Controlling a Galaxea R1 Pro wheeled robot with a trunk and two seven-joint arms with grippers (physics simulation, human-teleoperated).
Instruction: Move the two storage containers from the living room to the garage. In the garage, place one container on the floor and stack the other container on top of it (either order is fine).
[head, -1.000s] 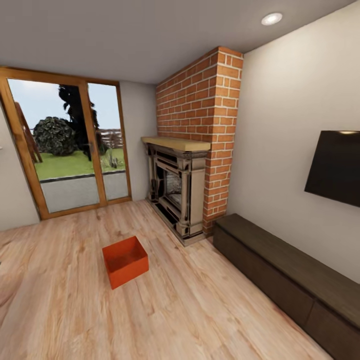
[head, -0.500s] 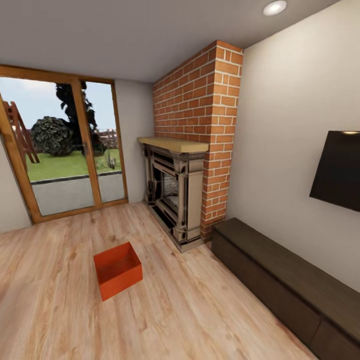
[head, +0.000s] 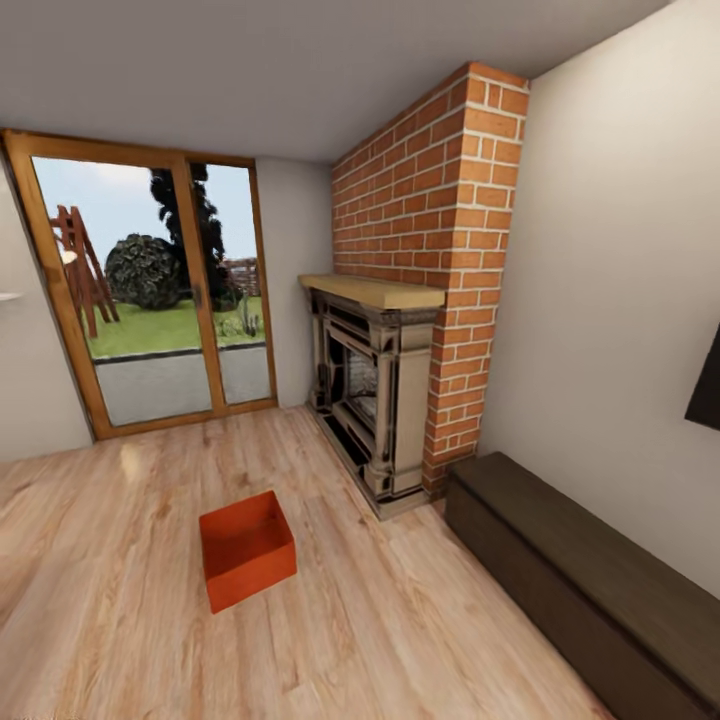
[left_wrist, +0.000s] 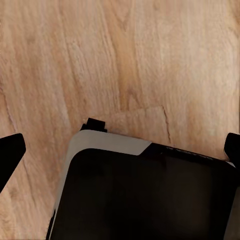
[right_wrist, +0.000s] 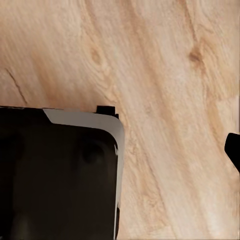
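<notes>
One storage container sat on the plank floor, ahead and slightly left, long axis running away toward the glass doors, fireplace off to its right. The left arm probably sat nearer. Both wrist cameras looked down at bare planks; jaws' state I couldn't tell, dark tips only at frame edges.

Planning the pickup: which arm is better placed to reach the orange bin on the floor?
Left, tentatively: the orange bin lies left of centre on the wood floor in the head view. Both wrist views show bare planks, so neither arm is near.
</notes>
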